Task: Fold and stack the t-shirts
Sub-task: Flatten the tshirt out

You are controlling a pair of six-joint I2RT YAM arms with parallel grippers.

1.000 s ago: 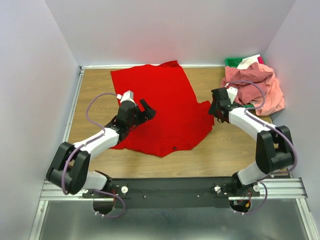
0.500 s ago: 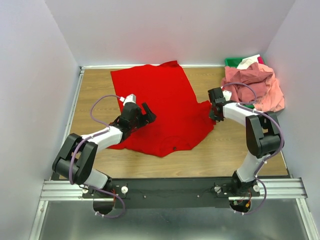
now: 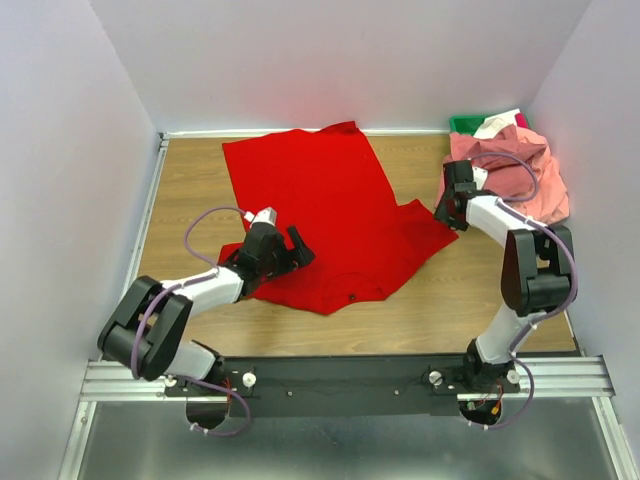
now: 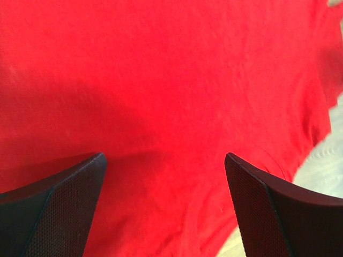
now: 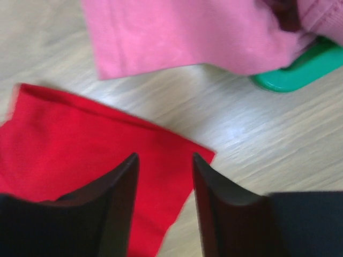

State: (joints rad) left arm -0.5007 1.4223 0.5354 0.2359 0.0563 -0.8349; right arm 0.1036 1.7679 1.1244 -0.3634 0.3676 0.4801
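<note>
**Left gripper** point(image 3: 290, 252): It sits low over the near left part of the red t-shirt point(image 3: 320, 200). In the left wrist view its fingers point(image 4: 53, 209) are spread wide. Nothing lies between them but flat red cloth point(image 4: 161, 80). No fold or edge is taken up between the pads, so the gripper holds nothing. Whether the tips rest on the cloth cannot be told. A strip of the wooden table point(image 4: 327, 166) shows past the shirt's edge on the right.

**Right gripper** point(image 3: 447, 208): It is at the right sleeve of the red t-shirt, where the sleeve reaches towards the pink heap. In the right wrist view the fingers point(image 5: 107, 209) stand a narrow gap apart and are not closed together. The sleeve point(image 5: 64, 144) lies flat on the table point(image 5: 257, 155), and its corner shows in and just beyond the gap. The cloth does not look pinched. Contact between tips and cloth cannot be confirmed.

**Red t-shirt:** It is spread open on the table, from the back edge to near centre. The right sleeve is drawn out to the right.

**Salmon pink t-shirts** point(image 3: 510, 165): They are heaped at the back right corner, lying over the green bin point(image 3: 463, 123). One pink edge point(image 5: 177, 37) hangs onto the table just beyond the red sleeve. A bare strip of wood separates the two. The bin's rim point(image 5: 300, 69) shows below the pink cloth.
</note>
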